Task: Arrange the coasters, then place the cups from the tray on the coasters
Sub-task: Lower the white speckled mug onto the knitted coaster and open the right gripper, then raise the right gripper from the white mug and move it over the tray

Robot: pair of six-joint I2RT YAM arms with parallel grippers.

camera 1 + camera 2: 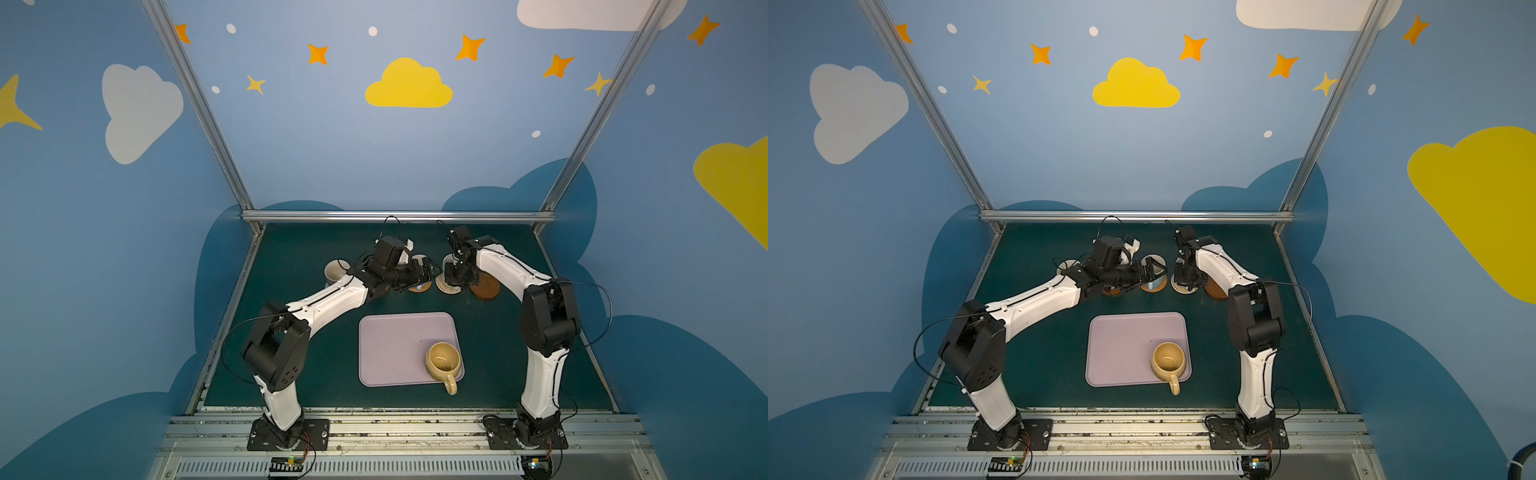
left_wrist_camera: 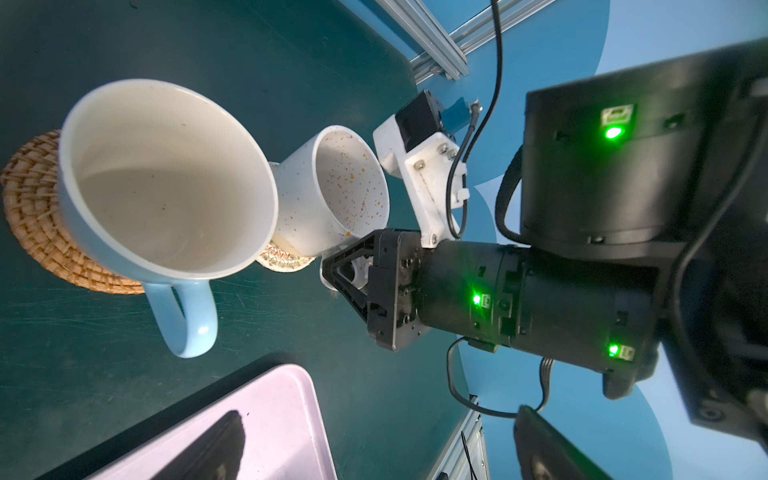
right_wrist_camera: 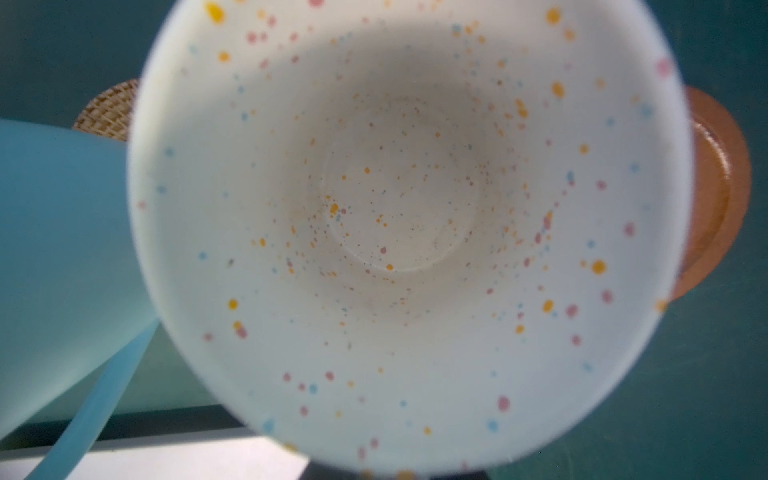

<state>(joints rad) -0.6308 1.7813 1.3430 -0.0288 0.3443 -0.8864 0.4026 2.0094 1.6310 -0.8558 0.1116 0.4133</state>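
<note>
One tray (image 1: 395,345) sits mid-table on the side of the arm bases, bare except for the mustard mug (image 1: 444,361) at its near right corner. The mug's handle hangs over the rim toward the bases. I judge that an easy pinch for the right arm.

Blue mug (image 2: 166,183): upright on the tan woven coaster (image 2: 37,224), handle toward the tray. It is seated, so nothing needs to hold it.

Speckled mug (image 2: 332,191): just beside the blue one, over the cream woven coaster (image 2: 282,259). The base looks down on the weave, but I cannot tell whether its full weight is on it. Its inside fills the right wrist view, so that camera hangs right over the mouth.

Another mug (image 1: 336,270) stands at the left end of the row, partly behind the left arm. Outer colour not readable.

Brown coaster (image 1: 486,289): bare, just right of the speckled mug. I judge it the slot for the mustard mug.

Right gripper (image 2: 349,270): clenched on the speckled mug's handle, fingers closed across the loop. I judge the handle grip keeps the fingers clear of the blue mug next door.

Left gripper (image 1: 1149,269): jaws spread wide at the blue mug's rim, gripping nothing I can see. Reads as let go.

Note: confirm the speckled mug is centred on its coaster before I release.
</note>
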